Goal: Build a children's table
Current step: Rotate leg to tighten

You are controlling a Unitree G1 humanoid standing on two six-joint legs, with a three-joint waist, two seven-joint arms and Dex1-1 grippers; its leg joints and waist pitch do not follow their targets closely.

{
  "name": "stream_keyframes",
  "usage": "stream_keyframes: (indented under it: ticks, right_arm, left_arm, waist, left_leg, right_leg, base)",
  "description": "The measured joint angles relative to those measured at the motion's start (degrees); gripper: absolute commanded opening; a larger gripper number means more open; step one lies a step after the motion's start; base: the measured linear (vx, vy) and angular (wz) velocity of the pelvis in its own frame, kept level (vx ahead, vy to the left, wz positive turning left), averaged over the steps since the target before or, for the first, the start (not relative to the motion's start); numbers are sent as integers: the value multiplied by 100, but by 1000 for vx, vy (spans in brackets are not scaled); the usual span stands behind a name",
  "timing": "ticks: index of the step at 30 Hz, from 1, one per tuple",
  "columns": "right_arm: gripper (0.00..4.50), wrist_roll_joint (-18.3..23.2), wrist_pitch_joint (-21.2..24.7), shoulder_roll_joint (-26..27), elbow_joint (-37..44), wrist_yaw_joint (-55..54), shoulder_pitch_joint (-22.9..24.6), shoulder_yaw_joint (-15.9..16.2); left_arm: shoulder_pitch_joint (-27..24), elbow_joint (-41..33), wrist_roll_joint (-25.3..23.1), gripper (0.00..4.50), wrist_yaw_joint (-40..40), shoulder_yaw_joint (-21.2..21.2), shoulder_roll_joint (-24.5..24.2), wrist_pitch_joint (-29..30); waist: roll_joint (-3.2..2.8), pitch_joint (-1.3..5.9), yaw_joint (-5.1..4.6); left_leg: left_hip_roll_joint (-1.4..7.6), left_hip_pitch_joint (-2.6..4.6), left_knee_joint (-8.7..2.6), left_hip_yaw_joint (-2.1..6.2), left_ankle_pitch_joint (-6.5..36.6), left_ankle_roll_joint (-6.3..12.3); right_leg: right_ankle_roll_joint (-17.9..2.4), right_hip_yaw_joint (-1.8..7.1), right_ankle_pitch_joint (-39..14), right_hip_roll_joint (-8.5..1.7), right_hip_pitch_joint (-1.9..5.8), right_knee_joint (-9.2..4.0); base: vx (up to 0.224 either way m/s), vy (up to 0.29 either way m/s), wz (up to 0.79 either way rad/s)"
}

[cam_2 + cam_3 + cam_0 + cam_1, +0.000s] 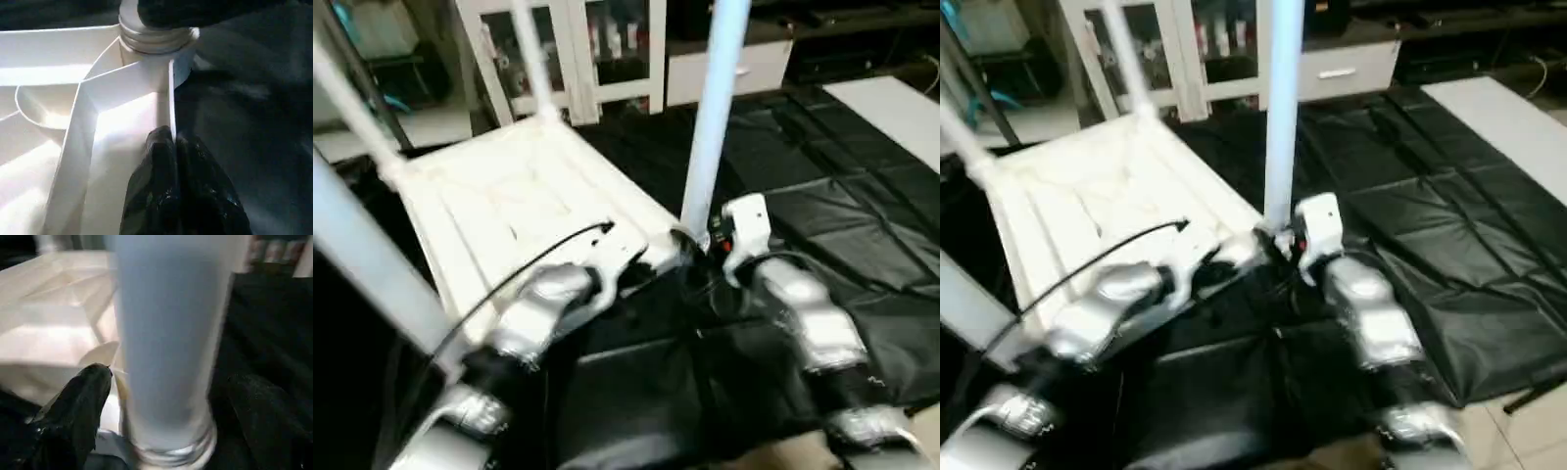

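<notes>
Lying upside down on black sheeting [862, 225] spread over a work table, the white table top [509, 196] shows its ribbed underside, with legs already standing up from its corners. One leg [715, 108] rises from the near corner socket [154, 41] closest to the robot's right arm; in the left wrist view its threaded base sits in that round socket. Two more legs stand at the far corners, one [533, 59] at the back and one [352, 108] at the left, and a fourth pale tube [372, 259] crosses the near left of the head view.

The left tool [171, 147] has its two black fingers pressed together, and the thin upright rim of the table top next to the corner socket lies right at their tips; whether the rim is pinched between them I cannot tell. In the head view this tool [651, 259] reaches in over the near edge of the top, a black cable arching over its silver forearm.

The right tool [171, 401] stands with its fingers well apart, one on each side of the near leg's lower end, just above the socket. The fingers [80, 406] flank the tube without clearly touching it. In the head view the tool's white housing [739, 230] sits just beside the leg's base.

Behind the table top are a white glass-door cabinet [568, 49] and a white drawer [729, 69]; a pale board [891, 108] lies at the far right.
</notes>
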State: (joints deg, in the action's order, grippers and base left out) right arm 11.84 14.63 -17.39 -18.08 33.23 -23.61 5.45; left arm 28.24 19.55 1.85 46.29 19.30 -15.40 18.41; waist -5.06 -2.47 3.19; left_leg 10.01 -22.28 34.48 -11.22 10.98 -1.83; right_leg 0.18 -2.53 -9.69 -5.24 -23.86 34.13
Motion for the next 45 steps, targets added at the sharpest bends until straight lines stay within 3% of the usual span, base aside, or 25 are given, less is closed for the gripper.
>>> stream_keyframes:
  ticks: [4,10,16,32,41,45]
  right_arm:
    - [415,298,231,-955,666,1369,357,272]
    - [415,361,446,-1513,907,2499,619,642]
    - [415,328,474,-1475,852,2635,601,700]
    - [282,332,467,-1323,647,2612,553,621]
    - [270,329,467,-1193,581,2531,547,578]
    - [270,297,323,-825,363,2142,537,475]
  left_arm:
    - [-264,-544,261,0,934,193,-519,114]
    - [-336,-856,468,0,1627,403,-716,420]
    - [-296,-792,413,0,1651,424,-691,405]
    - [-291,-785,382,0,1644,425,-682,424]
    - [-300,-784,394,0,1646,398,-716,470]
    - [-300,-690,389,0,1555,299,-655,508]
  waist:
    - [20,0,136]
    - [46,0,223]
    - [75,6,209]
    - [88,14,193]
    - [96,20,180]
    - [105,23,106]
  left_leg:
    - [-6,5,2,-15,15,-11]
    - [-5,11,7,-25,15,-12]
    - [-4,21,7,-23,13,-12]
    - [-5,26,10,-22,13,-12]
    - [-4,29,9,-21,13,-13]
    - [-2,36,9,-19,13,-14]
  right_leg:
    - [0,5,-2,-12,16,-13]
    - [0,12,-1,-16,27,-6]
    - [0,14,-1,-16,38,4]
    - [-1,13,0,-16,48,3]
    - [-1,13,1,-15,49,4]
    - [-5,11,6,-12,49,4]
  base:
    - [0,0,0]
    - [0,0,0]
    - [0,0,0]
    - [0,0,0]
    - [0,0,0]
    - [0,0,0]
